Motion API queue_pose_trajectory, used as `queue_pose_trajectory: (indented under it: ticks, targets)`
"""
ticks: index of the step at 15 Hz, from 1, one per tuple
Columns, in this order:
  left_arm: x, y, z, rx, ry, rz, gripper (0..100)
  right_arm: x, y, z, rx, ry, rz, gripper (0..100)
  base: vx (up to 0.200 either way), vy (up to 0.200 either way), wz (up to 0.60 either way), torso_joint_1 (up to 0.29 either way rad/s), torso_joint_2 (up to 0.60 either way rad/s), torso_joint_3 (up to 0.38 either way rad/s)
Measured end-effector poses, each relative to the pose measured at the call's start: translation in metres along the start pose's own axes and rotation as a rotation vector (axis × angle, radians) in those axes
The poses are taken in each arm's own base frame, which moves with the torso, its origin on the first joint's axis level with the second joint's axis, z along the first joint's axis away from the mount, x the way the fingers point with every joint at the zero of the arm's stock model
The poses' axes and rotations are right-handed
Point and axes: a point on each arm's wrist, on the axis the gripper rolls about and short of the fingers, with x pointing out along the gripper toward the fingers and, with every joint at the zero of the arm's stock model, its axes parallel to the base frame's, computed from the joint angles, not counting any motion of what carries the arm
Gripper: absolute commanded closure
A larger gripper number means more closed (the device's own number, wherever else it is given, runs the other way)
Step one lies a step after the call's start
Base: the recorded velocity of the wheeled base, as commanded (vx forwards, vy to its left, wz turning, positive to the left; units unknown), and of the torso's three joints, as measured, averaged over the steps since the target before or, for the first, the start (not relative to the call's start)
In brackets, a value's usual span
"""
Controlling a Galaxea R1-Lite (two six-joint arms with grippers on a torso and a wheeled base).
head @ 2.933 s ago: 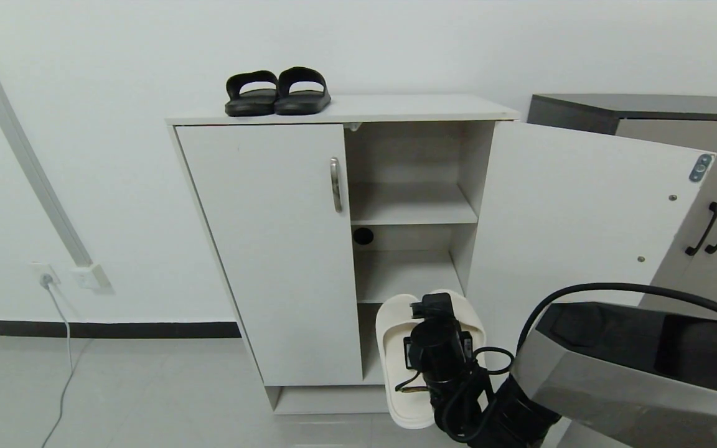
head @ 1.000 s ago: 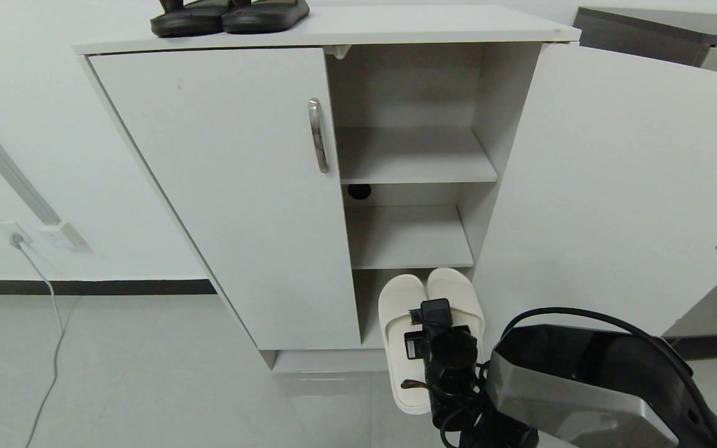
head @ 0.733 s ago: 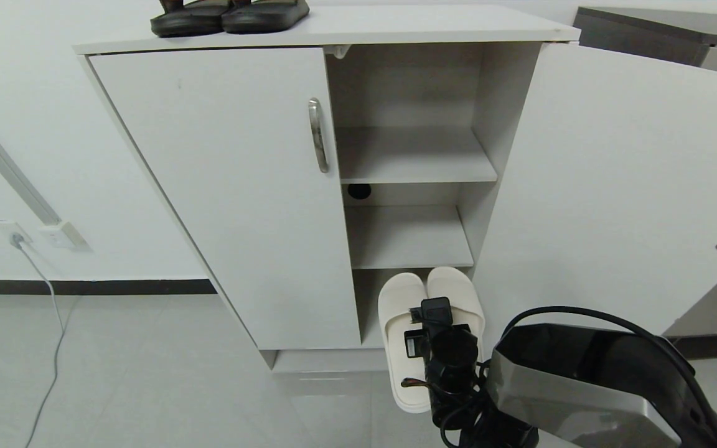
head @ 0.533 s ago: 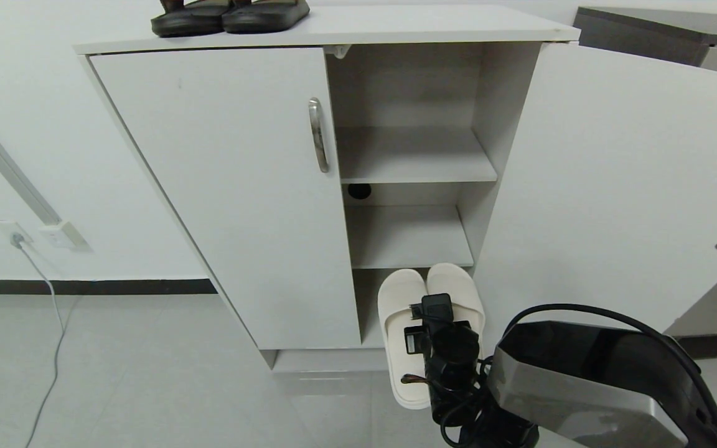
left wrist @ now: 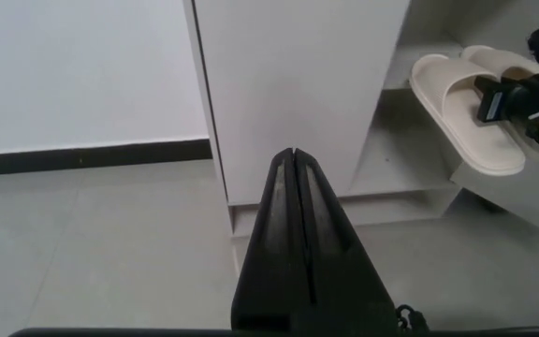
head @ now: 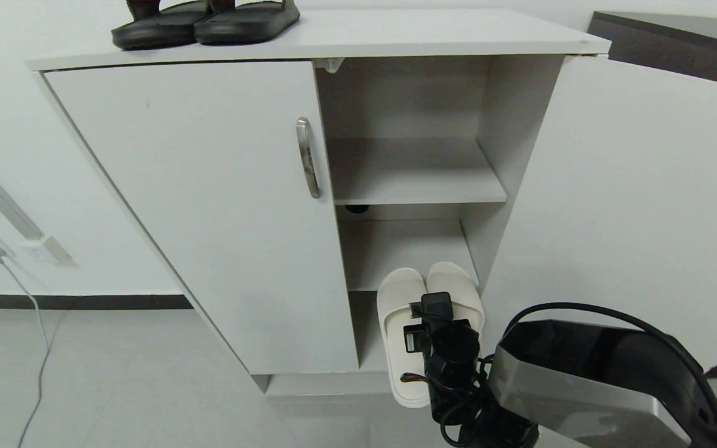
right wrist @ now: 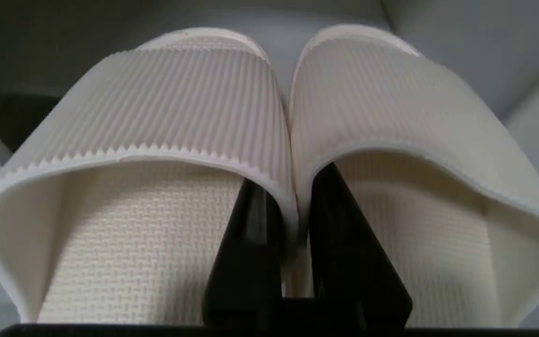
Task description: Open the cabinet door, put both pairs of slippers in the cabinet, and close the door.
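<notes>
- My right gripper [right wrist: 293, 201] pinches the white slippers [right wrist: 185, 122] by their two touching inner walls. One finger sits inside each slipper under its ribbed strap, and the gap between my fingers is narrow, just those two walls.
- The first risk, as I judge it, is that the walls look soft and I hold only a thin fold of them. A knock could let one slipper slide out and drop to the floor [head: 116, 386].
- The pair is in the air with its toes toward the cabinet [head: 427, 31], at the open half and by the front edge of the lower shelf [head: 402, 249]. I cannot tell whether the toes touch that edge.
- Pushed in at this height, the toes may butt the shelf edge and twist the pair in my pinch, so I should go clearly over or under it.
- The open door [head: 632, 205] stands just beside my right arm, and a wide swing could bump it.
- My left gripper [left wrist: 293, 164] has its fingers pressed together on nothing, low before the shut door [head: 196, 205].
- The black slippers [head: 203, 22] sit on the cabinet's top, toward its left end.
</notes>
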Motion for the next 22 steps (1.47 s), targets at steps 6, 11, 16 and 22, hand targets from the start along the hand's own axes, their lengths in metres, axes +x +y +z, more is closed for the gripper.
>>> queue_pose_trajectory:
  ticks: [6, 11, 16, 22]
  targets:
    - [0.0, 0.0, 0.0, 0.0, 0.0, 0.001, 100, 0.014, 0.009, 0.007, 0.002, 0.001, 0.016, 100, 0.1, 0.0, 0.0, 0.0, 0.0, 0.0]
    - [0.0, 0.0, 0.0, 0.0, 0.0, 0.001, 100, 0.04, 0.023, 0.015, 0.027, 0.086, 0.084, 100, 0.0, 0.0, 0.0, 0.0, 0.0, 0.0]
    - [0.0, 0.0, 0.0, -0.001, 0.0, 0.003, 100, 0.075, 0.023, 0.03, 0.047, 0.084, 0.054, 100, 0.0, 0.0, 0.0, 0.0, 0.0, 0.0]
    - [0.0, 0.0, 0.0, -0.003, 0.0, 0.002, 100, 0.11, 0.02, 0.039, 0.059, 0.065, 0.006, 100, 0.0, 0.0, 0.0, 0.0, 0.0, 0.0]
